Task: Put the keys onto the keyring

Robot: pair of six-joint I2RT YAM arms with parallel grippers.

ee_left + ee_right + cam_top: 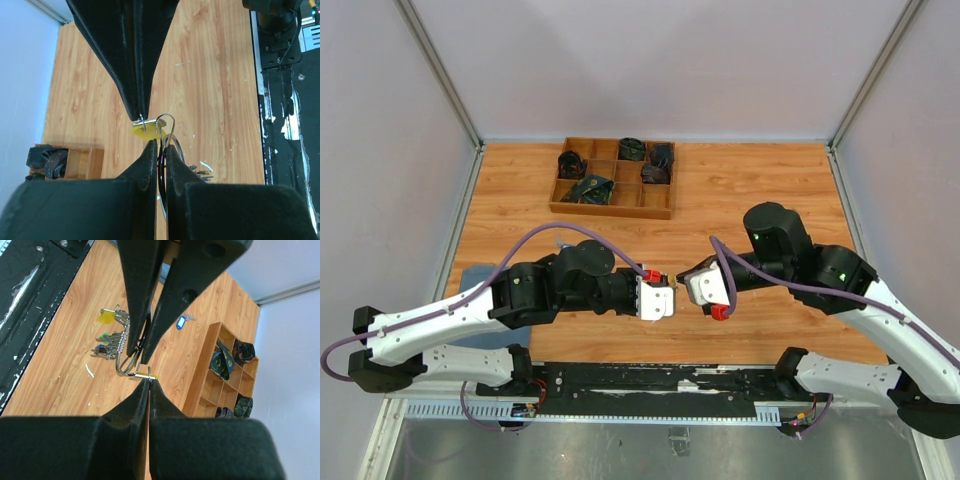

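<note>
Both grippers meet above the table's near middle. My left gripper (159,145) is shut on the keyring (172,121), a thin silver wire loop that sticks up past its fingertips. My right gripper (149,381) is shut on a key with a yellow head (151,375), held against the keyring (122,371). From the left wrist the yellow key (142,133) sits at the right gripper's tips, just left of the ring. More keys (110,342) hang bunched from the keyring, with green and blue heads and one yellow head (105,317). In the top view the left gripper (670,300) and right gripper (688,292) almost touch.
A wooden compartment tray (615,208) holding dark rolled items stands at the back of the table. A small blue tag (180,322) lies on the wood between the keys and the tray (202,385). A black rail (650,378) runs along the near edge.
</note>
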